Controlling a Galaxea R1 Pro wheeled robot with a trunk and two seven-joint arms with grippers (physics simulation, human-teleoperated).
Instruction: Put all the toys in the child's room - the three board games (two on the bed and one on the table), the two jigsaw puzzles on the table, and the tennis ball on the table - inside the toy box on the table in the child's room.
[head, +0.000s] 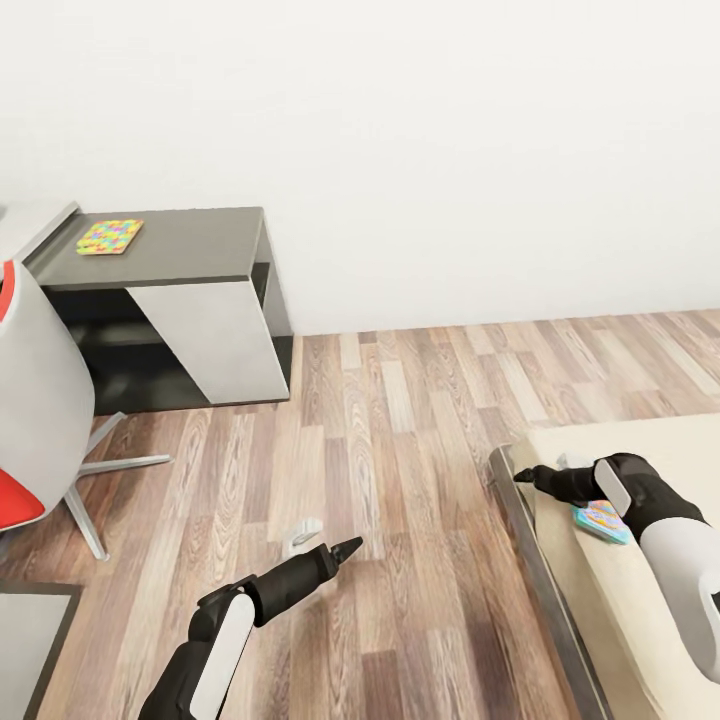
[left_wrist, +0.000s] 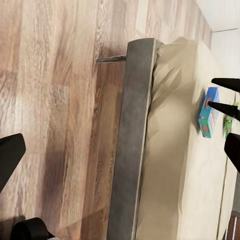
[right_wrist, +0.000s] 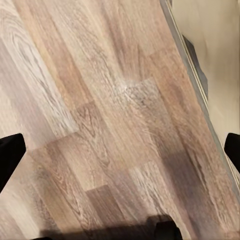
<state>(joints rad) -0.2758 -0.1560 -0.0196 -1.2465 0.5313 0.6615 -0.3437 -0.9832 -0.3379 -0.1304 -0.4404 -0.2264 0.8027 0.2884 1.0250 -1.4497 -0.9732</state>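
One jigsaw puzzle (head: 110, 237), a flat multicoloured square, lies on the table (head: 190, 245) at the far left. A pale grey sloping corner (head: 35, 228) at the table's left end is part of the desk's top, cut off by the frame edge. A teal board game (head: 603, 521) rests on the bed (head: 600, 600) at the lower right, partly under my right forearm. My right gripper (head: 522, 476) is open, hovering over the bed's far left corner. Above the wood floor, my left gripper (head: 345, 548) is open and holds nothing. The tennis ball is out of view.
A white and red swivel chair (head: 35, 420) stands in front of the table on a star base. The dark bed frame (left_wrist: 131, 140) runs along the plank floor, with the board game (left_wrist: 207, 117) beyond it. A small pale object (head: 300, 535) lies near my left gripper.
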